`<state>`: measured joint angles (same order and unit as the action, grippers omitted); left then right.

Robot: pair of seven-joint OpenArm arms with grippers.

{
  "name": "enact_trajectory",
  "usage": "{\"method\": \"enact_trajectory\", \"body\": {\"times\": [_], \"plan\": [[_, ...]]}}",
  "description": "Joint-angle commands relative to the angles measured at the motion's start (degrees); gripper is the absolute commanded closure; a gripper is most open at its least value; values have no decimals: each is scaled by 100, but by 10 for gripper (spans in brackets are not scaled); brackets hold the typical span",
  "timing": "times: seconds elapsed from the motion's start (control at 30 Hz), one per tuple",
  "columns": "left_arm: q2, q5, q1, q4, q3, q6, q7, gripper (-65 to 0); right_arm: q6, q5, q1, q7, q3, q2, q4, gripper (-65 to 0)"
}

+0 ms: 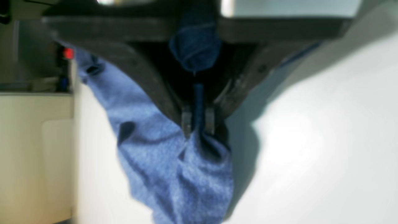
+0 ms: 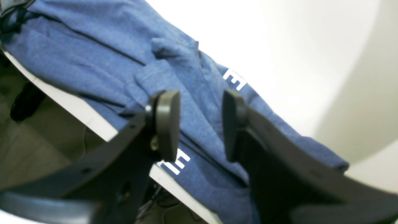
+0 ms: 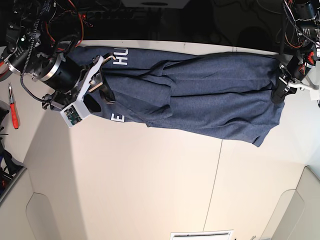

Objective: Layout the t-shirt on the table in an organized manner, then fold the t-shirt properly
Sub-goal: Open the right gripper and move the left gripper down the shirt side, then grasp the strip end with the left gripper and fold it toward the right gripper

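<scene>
A dark space with tangled cables [image 3: 75, 12] lies beyond. A red-handled tool [image 3: 13, 107], perhaps a screwdriver, lies at one side.

1. White block "HU" on shirt [image 3: 200, 95], just beside right gripper [image 3: 102, 80], far side.
2. Lone white "E" on shirt, near side of same gripper.
3. Two white "E"s flanking gripper in right wrist view.
</scene>
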<state>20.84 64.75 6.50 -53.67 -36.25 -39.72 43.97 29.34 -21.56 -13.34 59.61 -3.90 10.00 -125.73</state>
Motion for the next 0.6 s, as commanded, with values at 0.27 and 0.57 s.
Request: {"method": "enact_trajectory", "body": {"times": [0.27,0.57], "plan": [[-81,2025,-7,-726,-138,-28,2267,0,-765,1176,59,-608,-33,28,-101,-231],[-994,2025,44,-2070,151,-28,2870,0,-1032,1257,184,-824,-671,28,481,-231]]}}
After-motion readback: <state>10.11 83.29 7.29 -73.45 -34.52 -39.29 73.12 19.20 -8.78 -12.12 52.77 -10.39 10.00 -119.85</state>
